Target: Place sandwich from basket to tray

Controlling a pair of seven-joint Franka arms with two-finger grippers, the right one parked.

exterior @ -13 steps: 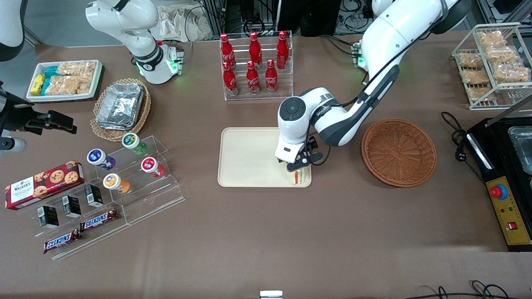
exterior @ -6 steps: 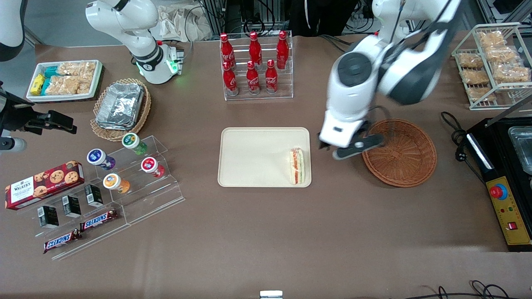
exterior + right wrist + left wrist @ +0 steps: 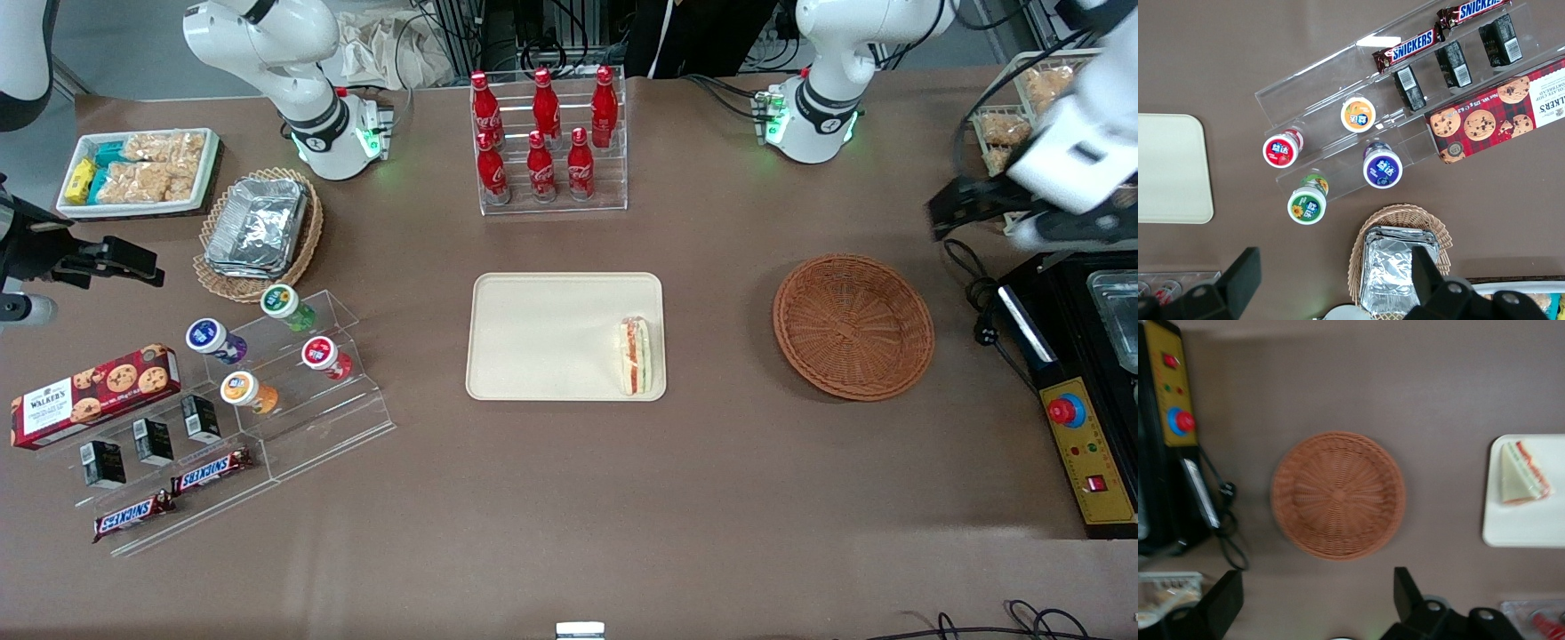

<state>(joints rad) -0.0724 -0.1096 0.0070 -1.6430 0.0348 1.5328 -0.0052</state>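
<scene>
Since a second ago the left arm has been pulling away from the tray, where its gripper was down over the sandwich; half a second ago it was passing the rim of the basket, and now it is hanging raised toward the working arm's end of the desk, above the black cable and just beside the wire rack of snack bags. In the wrist view the two black fingers are standing wide apart with nothing between them, so the gripper is spread open and carrying nothing.

Meanwhile the sandwich is lying on the tray, resting at the tray's end nearest the basket and toward the edge nearer the front camera, its red, orange and green filling edge showing. From the wrist camera it is appearing as a pale wedge on the cream tray.

Between the tray and the black machine with the yellow control panel, the basket is sitting on the desk, well apart from the tray, and its woven bowl is holding nothing. Farther from the front camera than the tray, the clear rack of red cola bottles is standing upright. Toward the parked arm's end of the desk, the tan wicker basket of foil containers and the clear stepped stand with small round-lidded cups are sitting apart from the tray.
</scene>
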